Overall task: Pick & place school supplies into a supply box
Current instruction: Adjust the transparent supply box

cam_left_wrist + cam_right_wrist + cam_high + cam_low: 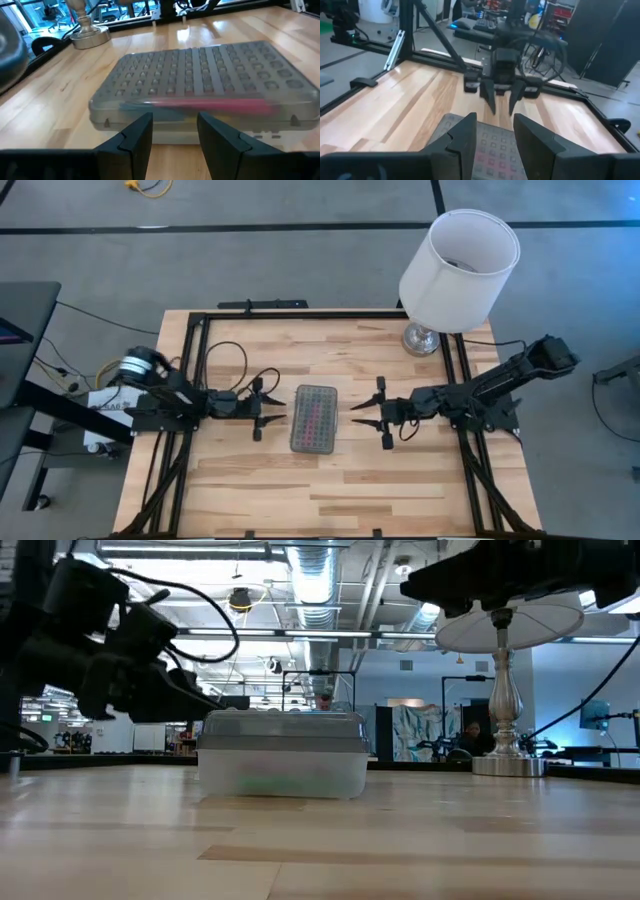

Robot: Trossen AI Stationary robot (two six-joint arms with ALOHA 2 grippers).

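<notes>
Pale wooden bench (pixel 330 480) seen from above, framed by dark rails, with a workshop floor around it. At left, the left hand (pixel 268 412) hovers low just beside the supply box (pixel 314 419), fingers spread and empty, pointing at the box's left side. The box sits mid-bench, its ribbed greyish lid shut, with pink and green supplies faintly visible through it. Just right of it, the right hand (pixel 368 413) is also spread and empty. Far right stands a white lamp (pixel 455 272). The box looks light, rigid and slick; gripping across its narrow width would likely be safest.
</notes>
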